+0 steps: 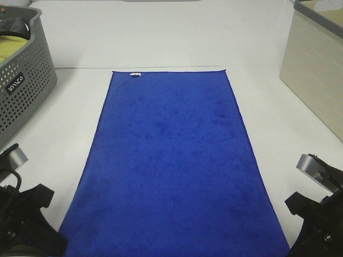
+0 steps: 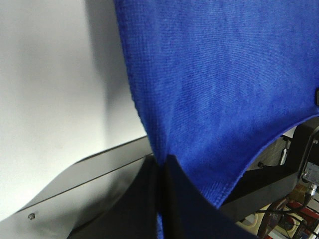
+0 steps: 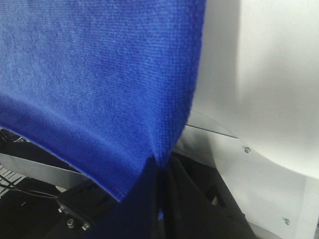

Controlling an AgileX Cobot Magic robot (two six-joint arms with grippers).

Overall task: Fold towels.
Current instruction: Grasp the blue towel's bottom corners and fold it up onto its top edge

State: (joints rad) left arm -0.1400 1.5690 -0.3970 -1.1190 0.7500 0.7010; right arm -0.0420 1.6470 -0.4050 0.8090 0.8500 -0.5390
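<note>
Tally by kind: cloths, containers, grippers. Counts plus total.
Cloths: 2, blue towel, yellow-green cloth
Containers: 2, grey basket, beige bin
Grippers: 2, left gripper, right gripper, each shut on the blue towel
Total: 6

Towel (image 1: 171, 160) near edge cut off by the high view; tag (image 1: 135, 74) print too small to read.

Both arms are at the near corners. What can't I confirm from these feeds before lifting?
- Exterior high: near corners of the towel, cut off by the bottom edge.
- Left wrist: how much cloth the left fingers hold; they cover the pinched corner.
- Right wrist: likewise for the right fingers.
- Exterior high: print on the tag, too small.
</note>
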